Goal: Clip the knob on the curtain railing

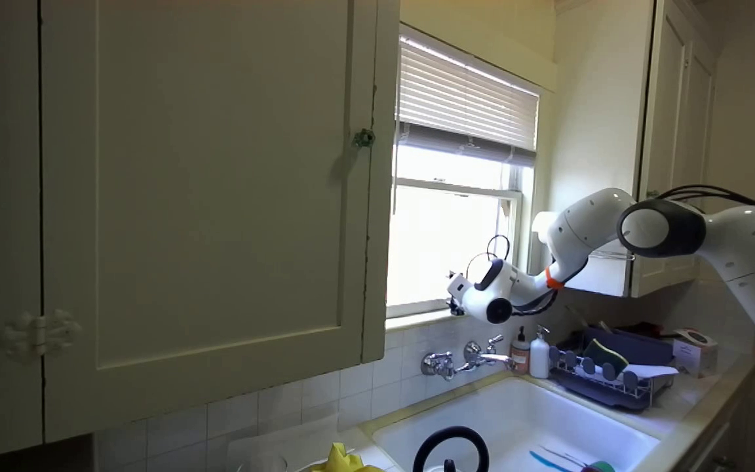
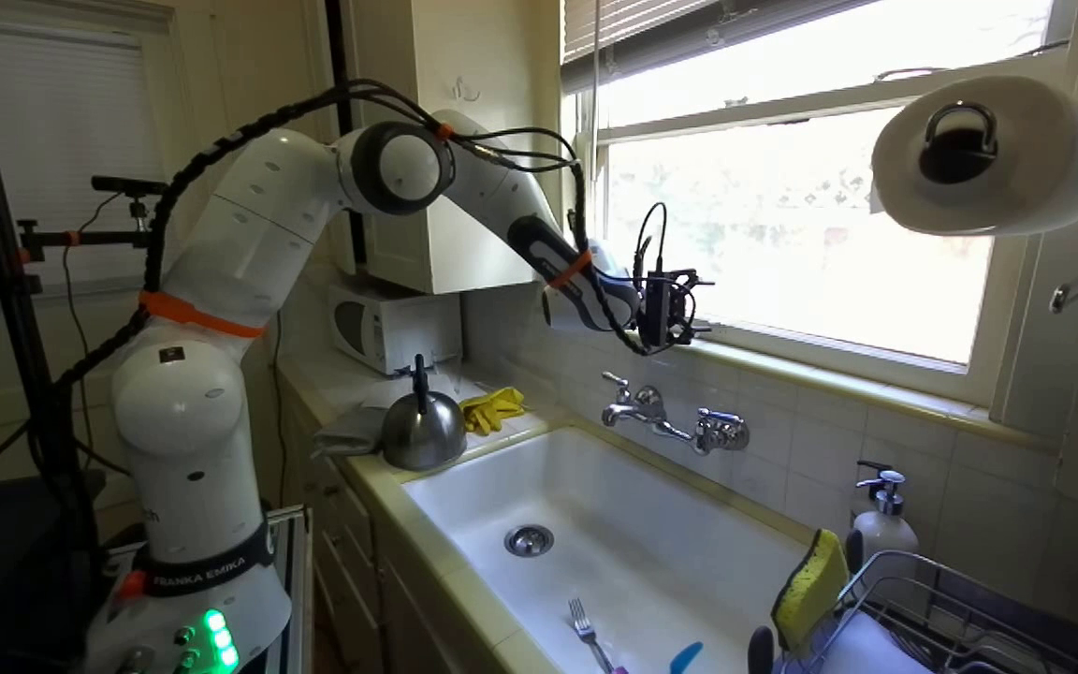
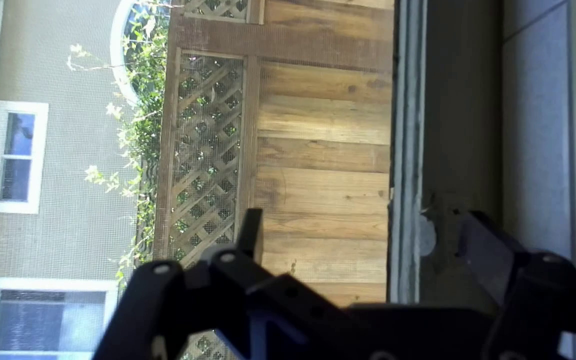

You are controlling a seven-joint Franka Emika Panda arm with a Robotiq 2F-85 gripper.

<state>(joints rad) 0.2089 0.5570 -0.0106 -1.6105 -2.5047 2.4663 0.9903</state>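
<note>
A black gripper hangs near the flat windowpane, jaws spread, holding nothing. The curtain railing, on the thin-slatted white blind, is well above it; no loose knob is discernible. Pushing forward this low would likely bump the windowpane or the hard cream windowsill (criss-crossed wooden lattice shows beyond).

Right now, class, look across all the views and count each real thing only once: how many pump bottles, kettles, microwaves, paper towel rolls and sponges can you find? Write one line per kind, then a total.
Pump bottles: 2
Kettle: 1
Microwave: 1
Paper towel roll: 1
Sponge: 1
Total: 6
</note>
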